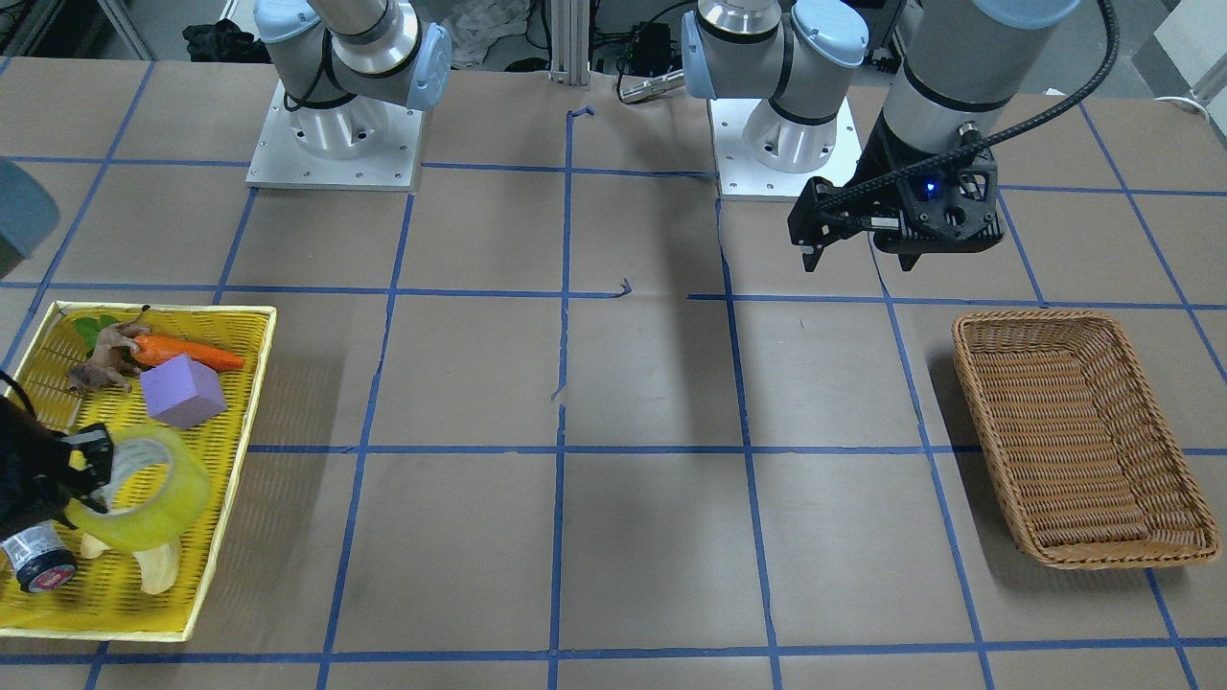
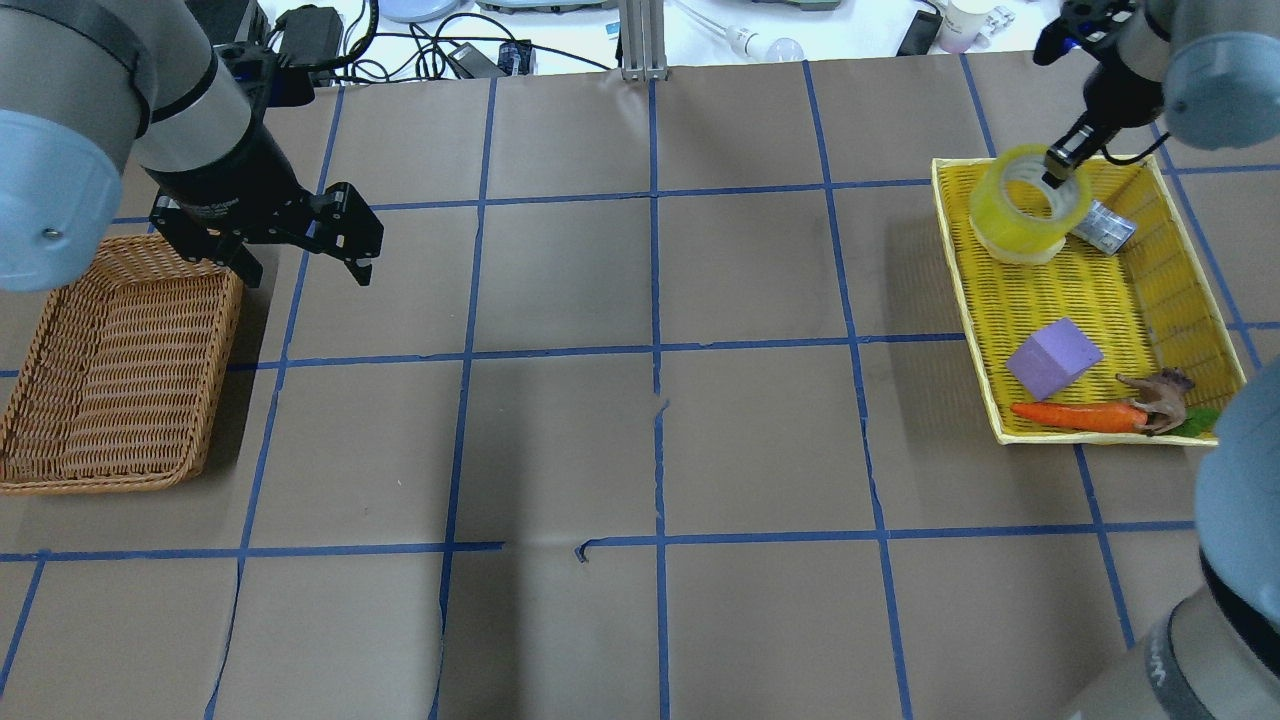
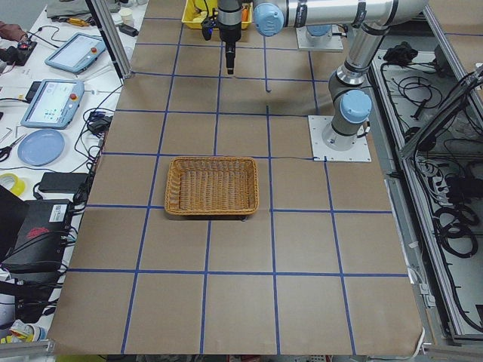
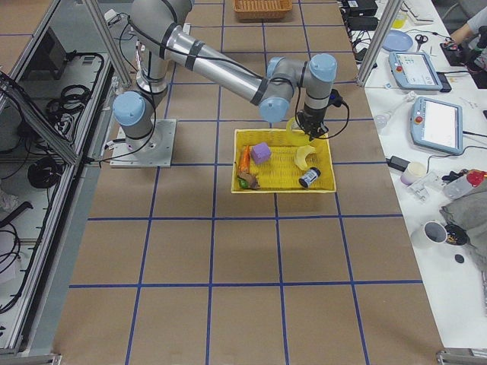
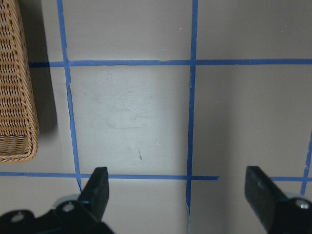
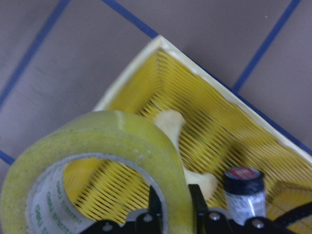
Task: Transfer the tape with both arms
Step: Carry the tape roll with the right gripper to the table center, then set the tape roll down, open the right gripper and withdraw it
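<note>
The tape (image 2: 1025, 215) is a wide yellow translucent roll with a pale core. It hangs tilted just above the near end of the yellow tray (image 2: 960, 300). My right gripper (image 2: 1057, 165) is shut on its wall, one finger inside the core and one outside. The right wrist view shows the tape (image 6: 97, 161) pinched between the fingers. The front view shows the tape (image 1: 144, 484) and right gripper (image 1: 91, 470) at the left edge. My left gripper (image 2: 305, 272) is open and empty above bare table beside the wicker basket (image 2: 110, 380). It also shows in the left wrist view (image 5: 178, 190).
In the tray lie a purple block (image 2: 1053, 357), a carrot (image 2: 1075, 413), a brown toy animal (image 2: 1160, 395), a dark cylinder with a red end (image 1: 38, 565) and a pale curved piece (image 1: 153, 565) under the tape. Blue tape lines grid the brown table.
</note>
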Available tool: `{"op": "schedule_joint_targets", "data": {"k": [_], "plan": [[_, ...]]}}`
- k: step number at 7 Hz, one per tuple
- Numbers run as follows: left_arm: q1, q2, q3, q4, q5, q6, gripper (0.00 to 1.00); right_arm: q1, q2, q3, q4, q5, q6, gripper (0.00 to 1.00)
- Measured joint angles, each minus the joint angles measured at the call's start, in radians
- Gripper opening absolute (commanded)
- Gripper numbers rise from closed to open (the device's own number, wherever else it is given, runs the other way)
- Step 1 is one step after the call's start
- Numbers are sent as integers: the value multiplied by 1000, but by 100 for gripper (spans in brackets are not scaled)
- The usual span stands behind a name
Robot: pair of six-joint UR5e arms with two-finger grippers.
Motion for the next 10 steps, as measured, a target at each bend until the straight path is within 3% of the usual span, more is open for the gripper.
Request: {"op": "schedule_joint_targets", "data": {"k": [4,6,8,9,10], "plan": [[0,-1,2,4,-1,0,100,424,113,-60,12,5,767,0],[0,-1,3,5,-1,0,100,525,182,-86,11,7,919,0],[1,-1,3,5,-1,0,100,547,237,-126,9,3,912,0],[1,-1,3,5,-1,0,100,548,253,-142,11,0,900,41],[1,-1,3,5,0,0,100,548,261,-149,11,-2,893,64]]}}
